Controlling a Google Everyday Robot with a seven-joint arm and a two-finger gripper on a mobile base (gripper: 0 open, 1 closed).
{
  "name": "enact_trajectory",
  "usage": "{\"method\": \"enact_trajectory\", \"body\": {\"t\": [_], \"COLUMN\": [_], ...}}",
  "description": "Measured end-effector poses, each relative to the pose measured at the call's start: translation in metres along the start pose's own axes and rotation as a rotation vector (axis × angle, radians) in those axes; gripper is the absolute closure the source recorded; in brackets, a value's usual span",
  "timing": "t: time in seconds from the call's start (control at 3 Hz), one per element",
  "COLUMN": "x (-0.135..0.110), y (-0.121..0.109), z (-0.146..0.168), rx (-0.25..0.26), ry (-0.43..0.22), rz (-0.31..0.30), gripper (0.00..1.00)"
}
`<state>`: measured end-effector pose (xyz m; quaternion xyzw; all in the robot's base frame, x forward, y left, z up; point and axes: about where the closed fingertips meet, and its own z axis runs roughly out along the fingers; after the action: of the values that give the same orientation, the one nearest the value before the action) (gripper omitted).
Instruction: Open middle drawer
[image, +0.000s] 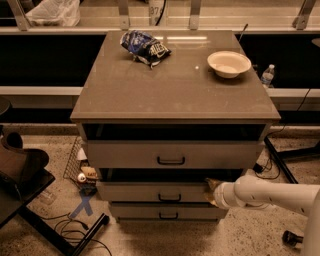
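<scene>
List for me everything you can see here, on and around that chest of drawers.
cabinet: one, grey-brown, centre
top drawer: one, grey-beige, under the cabinet top
middle drawer: one, grey-beige with black handle, second of three
bottom drawer: one, grey-beige, lowest
chip bag: one, blue, cabinet top, back left
bowl: one, white, cabinet top, back right
water bottle: one, clear, right of the cabinet
plastic bag: one, white, upper left
tape cross: one, blue, floor at left
arm: one, white, lower right
gripper: one, tan, at the middle drawer's right end
</scene>
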<state>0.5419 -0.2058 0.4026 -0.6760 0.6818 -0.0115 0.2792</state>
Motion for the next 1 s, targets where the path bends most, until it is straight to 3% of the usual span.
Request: {"method": "enact_trajectory", "body": {"t": [0.67,1.0], "x": [0.0000,-0.0007], "y": [0.0000,0.0007], "z": [0.0000,0.0009], "rx": [0.000,-0.002], "ry": [0.000,-0.001], "rz": [0.000,0.000], "gripper": [0.07,0.00]}}
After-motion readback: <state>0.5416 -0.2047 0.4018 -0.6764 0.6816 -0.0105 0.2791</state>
